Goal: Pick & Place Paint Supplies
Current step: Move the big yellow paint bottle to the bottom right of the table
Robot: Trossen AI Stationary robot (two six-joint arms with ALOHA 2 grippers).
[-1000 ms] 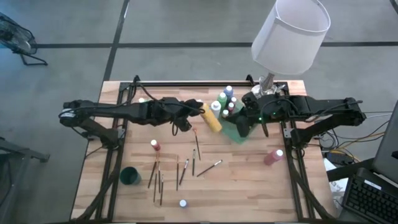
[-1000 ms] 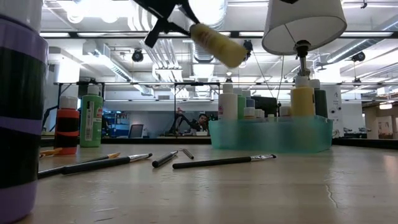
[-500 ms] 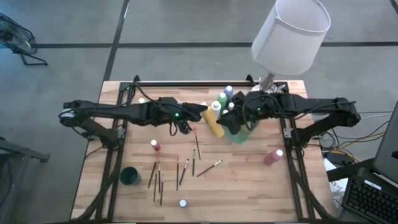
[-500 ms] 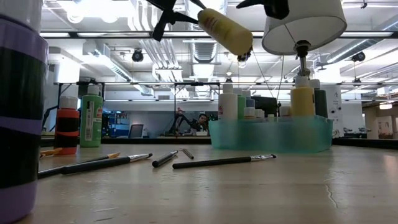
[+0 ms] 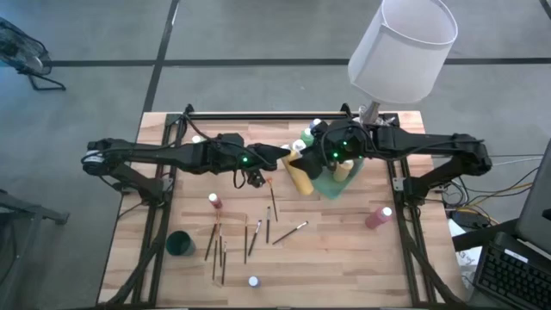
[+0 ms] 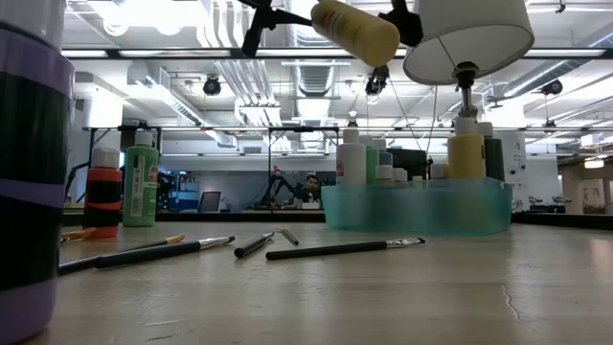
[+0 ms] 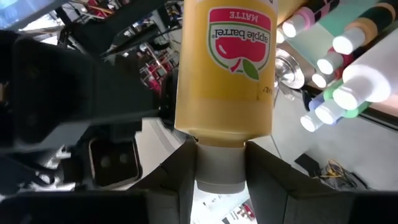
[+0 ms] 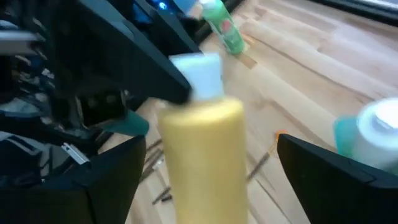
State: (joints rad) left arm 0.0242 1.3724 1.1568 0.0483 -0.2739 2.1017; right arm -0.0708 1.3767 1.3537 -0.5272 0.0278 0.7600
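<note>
Left hand (image 7: 221,171) clamped on the white cap of a yellow paint bottle (image 5: 297,170), holding it lifted off the tabletop (image 5: 344,250), high over the near edge of the translucent green tray (image 6: 417,206). Label reading "apple barrel MATTE" facing the left wrist camera. Right hand (image 5: 320,155) spread wide, fingers (image 8: 106,180) on either side of the bottle's body, gripping nothing; contact with the bottle cannot be told. Below and beyond, tray packed with upright bottles: white caps, a green one (image 5: 307,138), a yellow one (image 6: 466,153). Out on the boards, brushes (image 5: 258,234) scattered in the middle, black handles pointing mostly front to back. Red bottle (image 5: 214,201) standing by the left arm, pink bottle (image 5: 377,217) standing near the right-hand edge, small white-capped bottle (image 5: 253,281) at the front. Dark green cup (image 5: 180,244) front left. White lampshade (image 5: 402,47) looming over the back right corner.
</note>
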